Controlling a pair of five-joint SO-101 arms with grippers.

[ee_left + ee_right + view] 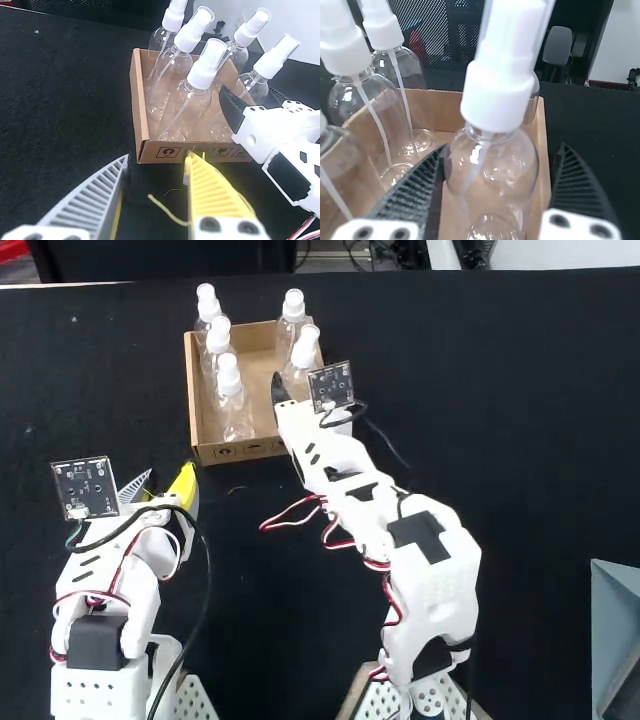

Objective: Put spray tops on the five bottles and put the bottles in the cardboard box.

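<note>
A bottle (495,120) stands by the right wall of the cardboard box (235,450), between the spread, released fingers of the right hand (502,150). Four more bottles (228,390) stand alongside. The left hand (157,162), fingers apart and grasping nothing, is just before the box over the black counter (500,390).

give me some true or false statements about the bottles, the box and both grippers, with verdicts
1. All five bottles carry white spray tops. True.
2. One bottle stands on the table outside the box. False: all five stand inside the cardboard box.
3. The right gripper has its fingers open on either side of one bottle in the box. True.
4. The left gripper holds a spray top. False: the left gripper is open and empty, just in front of the box.
</note>
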